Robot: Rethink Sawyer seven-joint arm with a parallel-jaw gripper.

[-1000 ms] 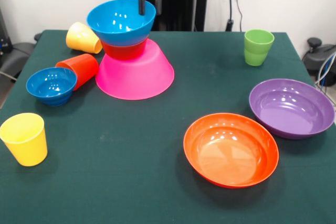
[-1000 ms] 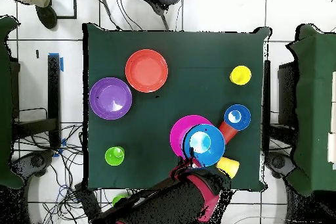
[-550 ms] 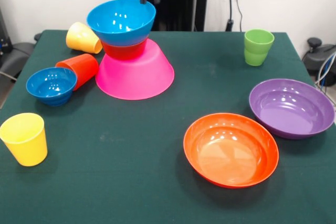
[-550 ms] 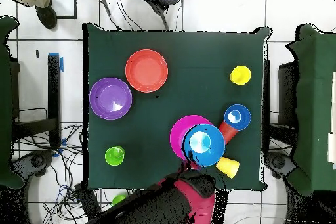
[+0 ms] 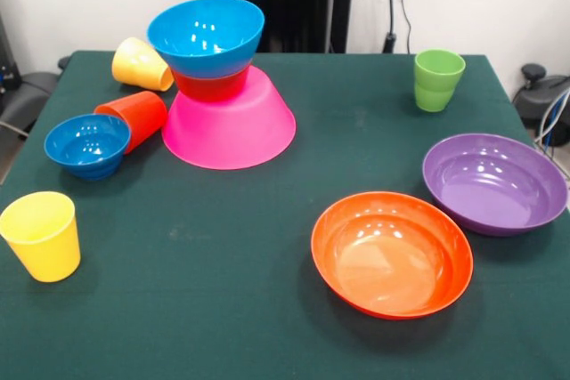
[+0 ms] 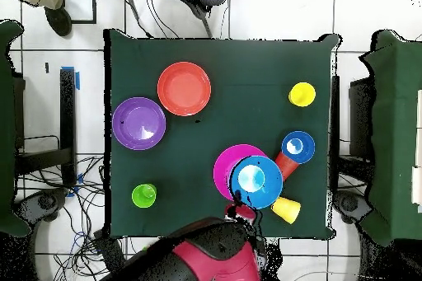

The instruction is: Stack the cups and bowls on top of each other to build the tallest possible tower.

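My gripper [image 6: 244,212] shows only from overhead, at the table's [image 5: 223,318] edge on my base's side, just beside the tower [image 5: 218,77]. The front view does not show it. The widest open stretch of green cloth lies beyond the tower, running out to the far edge.

The tower is closest to me: the large pink bowl [image 5: 230,131] upside down as base, the small orange bowl [image 5: 210,87] on it, and the medium blue bowl [image 5: 207,35] on top, mouth up. Close on one side of it a yellow cup [image 5: 141,64] and the orange-red cup [image 5: 135,116] lie tipped over, with the small blue bowl [image 5: 86,144] touching the orange-red cup. The other yellow cup [image 5: 42,236] stands upright farther out.

On the tower's other side, well apart from it, the green cup [image 5: 438,79] stands alone near my edge. The purple bowl [image 5: 494,182] and the shallow orange bowl [image 5: 392,254] sit side by side beyond it.

My jaws are holding nothing, but my arm covers them, so I cannot tell whether they are parted.
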